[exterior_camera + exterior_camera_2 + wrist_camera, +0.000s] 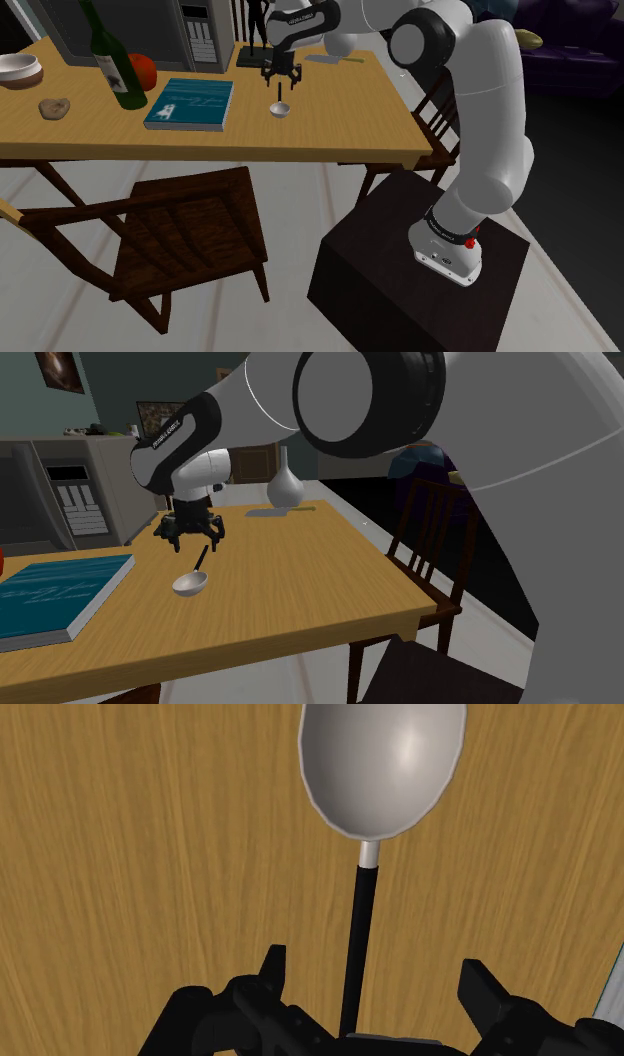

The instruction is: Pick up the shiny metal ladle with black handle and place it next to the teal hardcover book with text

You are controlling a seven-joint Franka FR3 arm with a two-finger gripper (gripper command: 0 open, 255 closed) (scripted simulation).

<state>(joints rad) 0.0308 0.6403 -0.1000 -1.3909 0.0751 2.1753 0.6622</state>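
The ladle [279,109] has a shiny grey bowl and a thin black handle. It rests on the wooden table [330,130], a short gap from the teal book [190,103] on the shoulder view's right. In the second exterior view the ladle [190,583] lies beside the book [55,592], its handle slanting up. My gripper [279,80] hangs just above the handle's end. In the wrist view the gripper [375,979] is open, and the ladle [382,764] handle runs between the fingers [270,972] without touching them.
A green wine bottle [112,60], a red fruit [142,70], a microwave [150,25], a white bowl [18,68] and a small tan lump [54,106] stand beyond the book. A white vase [286,487] sits at the table's far end. Wooden chairs [180,240] flank the table.
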